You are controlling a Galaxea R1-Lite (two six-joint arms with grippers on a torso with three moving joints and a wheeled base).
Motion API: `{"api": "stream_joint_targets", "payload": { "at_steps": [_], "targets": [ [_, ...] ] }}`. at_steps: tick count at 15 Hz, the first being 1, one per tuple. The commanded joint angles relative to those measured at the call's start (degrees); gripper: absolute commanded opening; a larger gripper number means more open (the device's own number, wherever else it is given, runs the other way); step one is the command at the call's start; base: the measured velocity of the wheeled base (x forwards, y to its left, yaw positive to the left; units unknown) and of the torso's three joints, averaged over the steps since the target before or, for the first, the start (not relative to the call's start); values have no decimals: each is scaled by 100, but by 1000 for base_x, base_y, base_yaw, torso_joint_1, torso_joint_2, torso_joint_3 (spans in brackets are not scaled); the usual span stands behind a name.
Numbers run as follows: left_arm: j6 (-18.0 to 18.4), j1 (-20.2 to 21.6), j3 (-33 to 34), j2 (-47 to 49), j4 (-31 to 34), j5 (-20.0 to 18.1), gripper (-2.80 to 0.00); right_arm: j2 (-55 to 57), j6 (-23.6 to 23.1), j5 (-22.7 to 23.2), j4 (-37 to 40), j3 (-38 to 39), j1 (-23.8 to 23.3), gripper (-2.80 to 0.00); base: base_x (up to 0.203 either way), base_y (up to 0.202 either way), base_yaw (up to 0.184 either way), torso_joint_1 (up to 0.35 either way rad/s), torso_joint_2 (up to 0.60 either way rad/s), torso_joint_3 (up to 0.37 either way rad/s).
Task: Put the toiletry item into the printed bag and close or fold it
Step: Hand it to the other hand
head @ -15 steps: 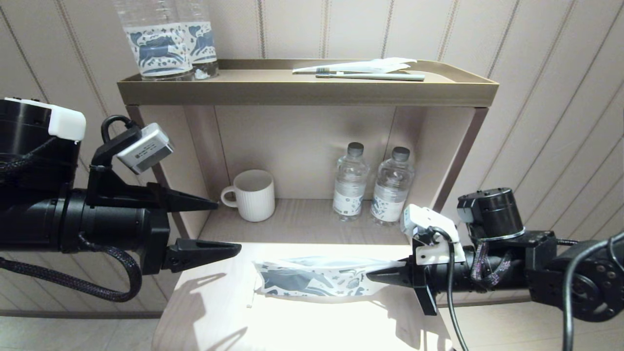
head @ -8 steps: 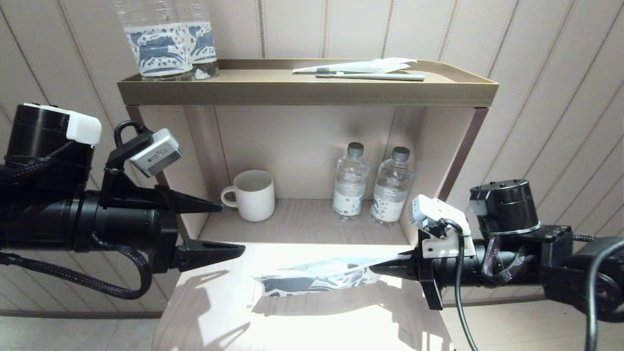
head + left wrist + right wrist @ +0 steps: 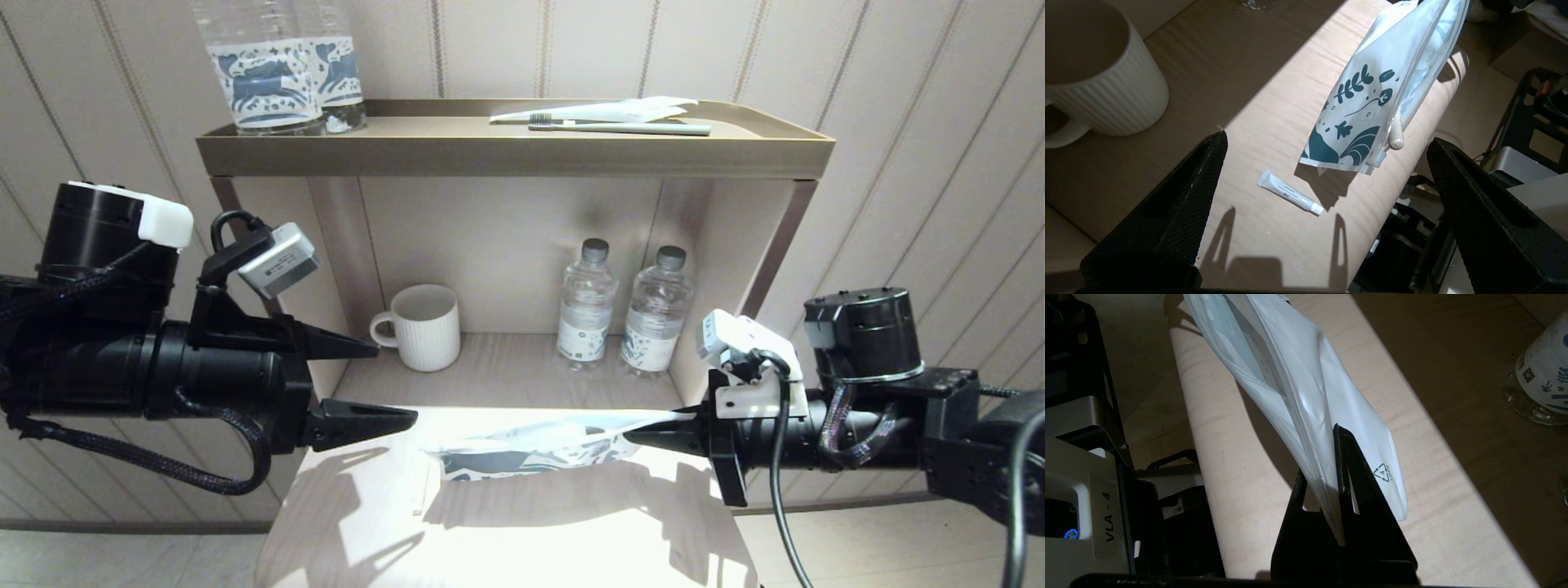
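Observation:
The printed bag (image 3: 531, 451) hangs tilted over the light wood table (image 3: 506, 539), its right end raised. My right gripper (image 3: 630, 438) is shut on that end's edge; in the right wrist view the gripper (image 3: 1327, 457) clamps the plain white side of the bag (image 3: 1298, 379). In the left wrist view the bag (image 3: 1372, 102) shows its blue print, and a pale rounded end (image 3: 1396, 138) pokes out by the slider, likely the toothbrush handle. The black bristle head is hidden. My left gripper (image 3: 396, 385) (image 3: 1327, 138) stands open to the left of the bag, holding nothing.
A small white tube (image 3: 1290, 197) lies on the table under the bag's low corner. A ribbed white mug (image 3: 424, 327) and two water bottles (image 3: 620, 306) stand in the shelf behind. The top tray (image 3: 514, 155) holds labelled clear bottles (image 3: 277, 73) and a grey-green toothbrush (image 3: 620, 127).
My right gripper has risen and drawn back to the right, lifting the bag's right end off the table. My left arm has edged forward to the right.

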Motion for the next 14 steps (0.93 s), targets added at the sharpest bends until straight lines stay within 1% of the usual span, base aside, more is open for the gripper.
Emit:
{"api": "stream_joint_targets", "payload": {
  "at_steps": [1, 4, 5, 6, 10, 14],
  "targets": [
    [21, 1, 55, 29, -4, -20, 0, -15, -13, 22, -24, 4, 0, -280, 0, 0, 0, 0, 0, 0],
    [65, 1, 143, 102, -5, -20, 0, 37, -13, 15, -23, -15, 0, -280, 0, 0, 0, 0, 0, 0],
    [40, -3, 130, 93, -13, -14, -280, 37, -13, 15, -28, -10, 0, -280, 0, 0, 0, 0, 0, 0],
    [-5, 1, 108, 60, -5, -16, -280, 37, -13, 15, -32, -6, 0, -280, 0, 0, 0, 0, 0, 0],
    [13, -61, 143, 105, -5, -46, -280, 37, -13, 15, -32, -15, 0, -280, 0, 0, 0, 0, 0, 0],
    [-18, -325, 170, 279, -5, -38, -280, 29, -4, 14, -32, 2, 0, -280, 0, 0, 0, 0, 0, 0]
  ]
}}
